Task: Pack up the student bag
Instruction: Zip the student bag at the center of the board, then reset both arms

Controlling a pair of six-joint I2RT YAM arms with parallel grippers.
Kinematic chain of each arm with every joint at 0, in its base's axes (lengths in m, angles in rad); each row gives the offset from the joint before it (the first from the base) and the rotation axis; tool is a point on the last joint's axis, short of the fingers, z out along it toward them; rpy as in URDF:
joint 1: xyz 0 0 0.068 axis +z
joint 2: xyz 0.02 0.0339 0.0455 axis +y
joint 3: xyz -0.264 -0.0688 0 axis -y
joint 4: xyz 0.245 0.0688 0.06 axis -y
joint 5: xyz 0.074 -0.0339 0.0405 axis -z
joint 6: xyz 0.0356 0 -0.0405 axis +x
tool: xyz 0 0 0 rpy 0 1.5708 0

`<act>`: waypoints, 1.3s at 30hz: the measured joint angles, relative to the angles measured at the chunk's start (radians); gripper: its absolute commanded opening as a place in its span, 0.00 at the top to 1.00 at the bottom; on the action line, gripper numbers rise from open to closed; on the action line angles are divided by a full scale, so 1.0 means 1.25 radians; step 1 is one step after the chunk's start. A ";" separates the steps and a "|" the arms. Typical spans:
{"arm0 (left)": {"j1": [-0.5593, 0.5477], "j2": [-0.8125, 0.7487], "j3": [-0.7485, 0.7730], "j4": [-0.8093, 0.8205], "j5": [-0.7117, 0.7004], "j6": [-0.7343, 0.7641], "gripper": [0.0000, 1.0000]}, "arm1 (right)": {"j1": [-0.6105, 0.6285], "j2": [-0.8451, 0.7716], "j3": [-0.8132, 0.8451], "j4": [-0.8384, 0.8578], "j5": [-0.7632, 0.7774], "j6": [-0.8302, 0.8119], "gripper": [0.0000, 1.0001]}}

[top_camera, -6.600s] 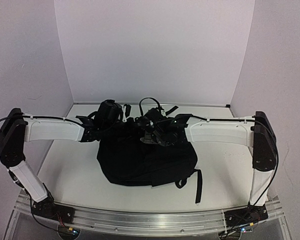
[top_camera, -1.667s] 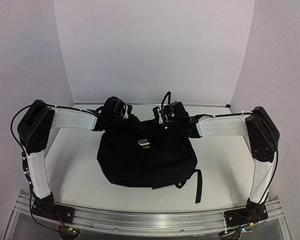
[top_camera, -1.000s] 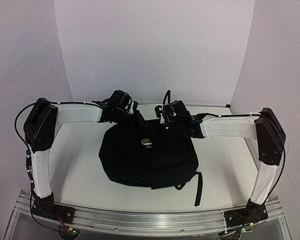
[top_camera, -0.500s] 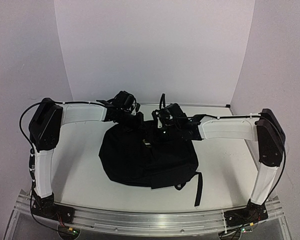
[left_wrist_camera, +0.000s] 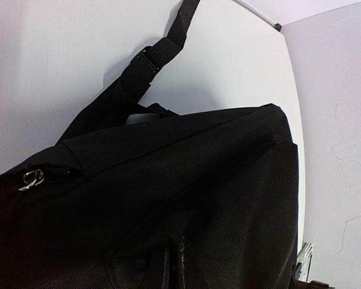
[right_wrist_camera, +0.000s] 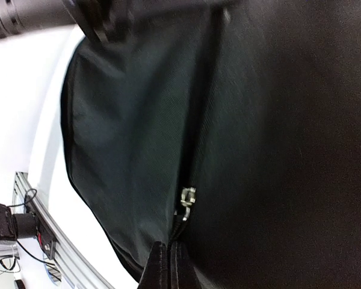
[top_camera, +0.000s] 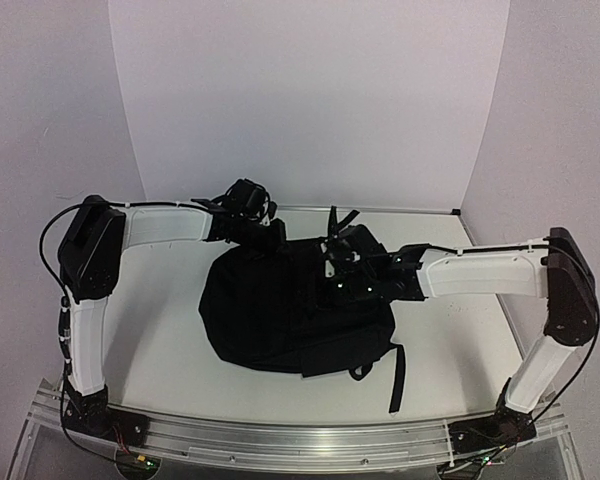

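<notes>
The student bag (top_camera: pixel 280 325) is a big black fabric backpack lying flat mid-table, its opening drawn together. My left gripper (top_camera: pixel 268 238) is at the bag's far left top edge. In the left wrist view the left gripper (left_wrist_camera: pixel 173 265) is shut, pinching a fold of bag fabric (left_wrist_camera: pixel 186 180). My right gripper (top_camera: pixel 333 272) is over the bag's upper middle. The right wrist view has the right gripper (right_wrist_camera: pixel 168 265) shut on the dark pull hanging from the silver zipper slider (right_wrist_camera: pixel 187 197).
A black shoulder strap (top_camera: pixel 396 375) trails off the bag's near right side. Another strap with a buckle (left_wrist_camera: pixel 147 60) lies on the white table (top_camera: pixel 150 330) behind the bag. A second silver slider (left_wrist_camera: pixel 31 178) shows near the left gripper. An aluminium rail (top_camera: pixel 300 440) runs along the near edge.
My left gripper has shut on the bag's top edge. My right gripper has moved nearer and rightward along the zipper line, and the pale item seen in the opening is covered.
</notes>
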 measured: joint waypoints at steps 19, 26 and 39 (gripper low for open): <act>0.006 0.024 0.016 0.018 0.004 0.005 1.00 | 0.058 -0.078 -0.138 0.015 0.010 0.084 1.00; 0.009 0.025 0.024 0.019 0.003 0.026 0.40 | 0.067 -0.087 -0.122 -0.015 0.028 0.074 0.52; 0.115 -0.158 -0.044 0.003 -0.022 0.141 0.05 | -0.031 -0.062 0.091 -0.068 0.140 -0.047 0.03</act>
